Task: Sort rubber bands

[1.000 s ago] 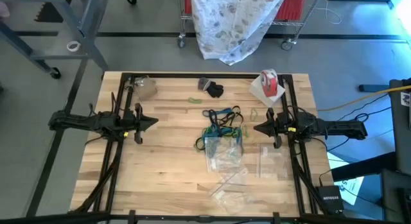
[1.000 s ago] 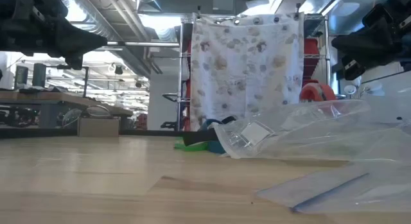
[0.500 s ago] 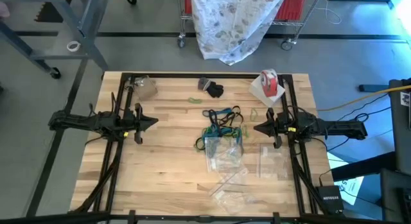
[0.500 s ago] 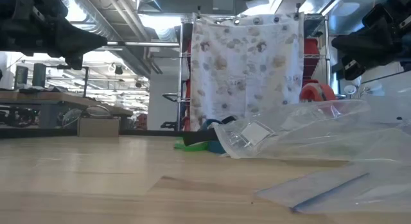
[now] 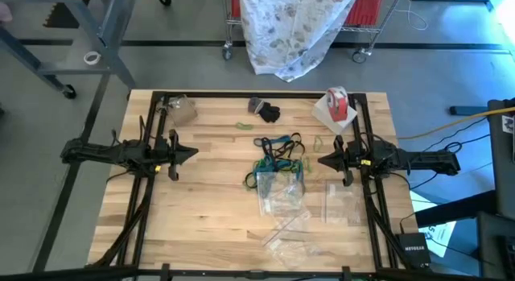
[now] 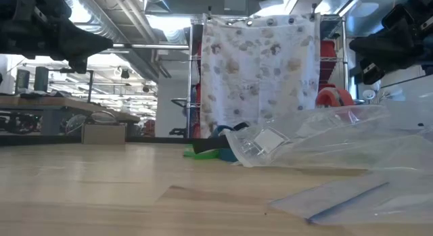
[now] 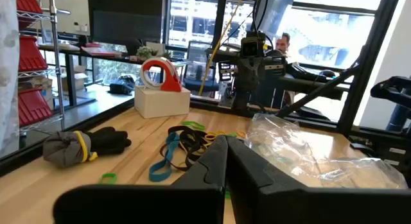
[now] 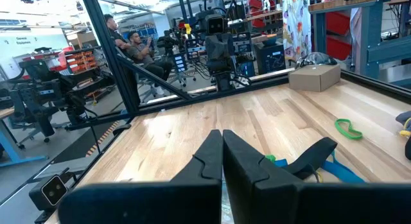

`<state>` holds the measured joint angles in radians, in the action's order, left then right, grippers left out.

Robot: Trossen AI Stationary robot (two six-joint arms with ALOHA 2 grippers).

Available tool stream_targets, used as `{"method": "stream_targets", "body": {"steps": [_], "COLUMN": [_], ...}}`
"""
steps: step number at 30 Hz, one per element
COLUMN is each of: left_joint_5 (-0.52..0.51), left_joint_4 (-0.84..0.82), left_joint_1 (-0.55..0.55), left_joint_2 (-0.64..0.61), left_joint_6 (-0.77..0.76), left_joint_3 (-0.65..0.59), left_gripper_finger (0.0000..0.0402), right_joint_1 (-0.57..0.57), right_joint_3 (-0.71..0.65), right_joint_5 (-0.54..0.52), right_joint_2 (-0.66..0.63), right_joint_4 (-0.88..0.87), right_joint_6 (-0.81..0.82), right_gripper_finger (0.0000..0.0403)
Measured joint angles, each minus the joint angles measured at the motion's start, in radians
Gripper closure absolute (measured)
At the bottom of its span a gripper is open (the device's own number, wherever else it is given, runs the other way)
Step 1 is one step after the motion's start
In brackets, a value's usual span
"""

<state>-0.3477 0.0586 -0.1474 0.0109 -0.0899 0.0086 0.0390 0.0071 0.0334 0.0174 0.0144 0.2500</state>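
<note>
Left gripper [image 5: 191, 154]: fingers pressed together, nothing between them, hanging above the table's left half, tips pointing toward the centre. Right gripper [image 5: 322, 161]: fingers likewise pressed together and empty, above the table's right half, tips facing the left arm's. Neither touches any band.

Rubber bands [image 5: 279, 154]: main tangle lies at table centre, between the two grippers and nearer the right one. Teal-blue, green, black and tan loops overlap; the near edge of the heap meets the clear plastic bags [image 5: 282, 194]. One stray green band [image 5: 244, 126] lies apart, toward the far edge, close to a dark bundled object [image 5: 265, 110]. The left wrist view shows the tangle [image 7: 183, 142] flat on the wood, loops crossing one another.

Handling judgement: bands are light, thin, floppy, with no stiffness. They will likely sag and stretch when lifted, and interlocked loops may drag neighbours along. They lie almost flush with the wooden table [image 5: 201, 216], so the fingers would have to open, straddle a single strand and pinch low. Best hold: an outlying loop at the heap's edge, or the stray green band, which is isolated. The bags beside the pile are slippery and could be caught by mistake.

Red-and-white tape roll [image 5: 337, 103] sits on a white box at the far right corner, clear of the work.
</note>
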Motion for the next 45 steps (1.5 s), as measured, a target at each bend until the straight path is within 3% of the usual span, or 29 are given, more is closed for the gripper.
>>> {"method": "stream_targets", "body": {"steps": [35, 42, 45], "left_joint_5": [0.000, -0.005, 0.027], "left_joint_4": [0.002, 0.306, 0.322], "left_joint_1": [0.000, 0.016, 0.016], "left_joint_2": [0.000, 0.011, 0.073], "left_joint_6": [0.000, -0.113, -0.131], "left_joint_3": [0.000, 0.000, 0.019], "left_gripper_finger": [0.0402, 0.0402, 0.0402], "right_joint_1": [0.000, 0.000, 0.000], "right_joint_3": [0.000, 0.000, 0.000], "right_joint_5": [0.000, 0.000, 0.000], "right_joint_2": [0.000, 0.000, 0.000], "right_joint_4": [0.000, 0.000, 0.001], "right_joint_6": [0.000, 0.000, 0.000], "right_gripper_finger": [0.0398, 0.0398, 0.0398]}}
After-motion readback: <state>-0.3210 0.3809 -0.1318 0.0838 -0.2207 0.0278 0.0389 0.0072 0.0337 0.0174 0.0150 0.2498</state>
